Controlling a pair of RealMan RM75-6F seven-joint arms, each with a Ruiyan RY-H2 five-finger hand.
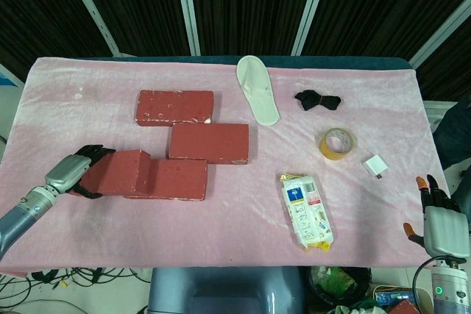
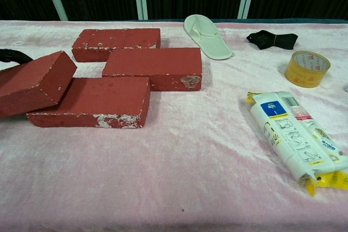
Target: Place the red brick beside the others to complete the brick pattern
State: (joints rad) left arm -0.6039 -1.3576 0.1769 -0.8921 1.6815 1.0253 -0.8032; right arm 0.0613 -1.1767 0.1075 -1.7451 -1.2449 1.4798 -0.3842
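Three red bricks lie stepped on the pink cloth: a far one (image 1: 174, 106) (image 2: 116, 44), a middle one (image 1: 209, 143) (image 2: 152, 68) and a near one (image 1: 176, 179) (image 2: 95, 101). A fourth red brick (image 1: 118, 173) (image 2: 33, 83) is tilted, its right end lying over the near brick's left end. My left hand (image 1: 77, 172) grips this brick's left end; only dark fingertips (image 2: 11, 55) show in the chest view. My right hand (image 1: 440, 218) hovers at the table's front right corner, fingers apart and empty.
A white slipper (image 1: 257, 88) and a black bow (image 1: 318, 99) lie at the back. A yellow tape roll (image 1: 336, 143), a small white block (image 1: 374, 165) and a packet of wipes occupy the right half. Pink cloth (image 1: 243, 233) covers the table.
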